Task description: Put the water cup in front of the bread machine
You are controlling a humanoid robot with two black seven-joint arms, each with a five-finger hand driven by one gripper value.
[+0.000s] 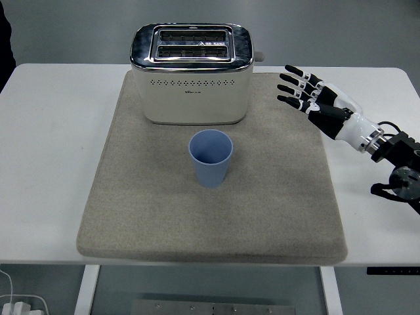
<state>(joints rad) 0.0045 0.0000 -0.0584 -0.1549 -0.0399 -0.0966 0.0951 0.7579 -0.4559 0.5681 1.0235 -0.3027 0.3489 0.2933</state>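
The pale blue plastic water cup (210,157) stood upright and open-mouthed just below the centre of the frame, on a grey-beige fabric mat (131,197). It sat directly before the front face of the cream-coloured two-slot toaster with a chrome top (191,73), near it but not touching, so the placement looked done as things lay. No liquid was visible inside, though the depth of the cup could not be judged with certainty. It looked light and thin-walled, likely to flex under a hard squeeze and easy to tip; its smooth tapered sides would probably be somewhat slippery. A grip around the middle of the wall, thumb opposite the fingers and below the rim, seemed the safest hold should it need shifting.

The right hand (314,98), black and white with jointed fingers, hung at the upper right of the frame over the mat's right edge, fingers spread wide and holding nothing, well apart from the cup. The mat lay on the white tabletop (46,131). The left hand was out of view.
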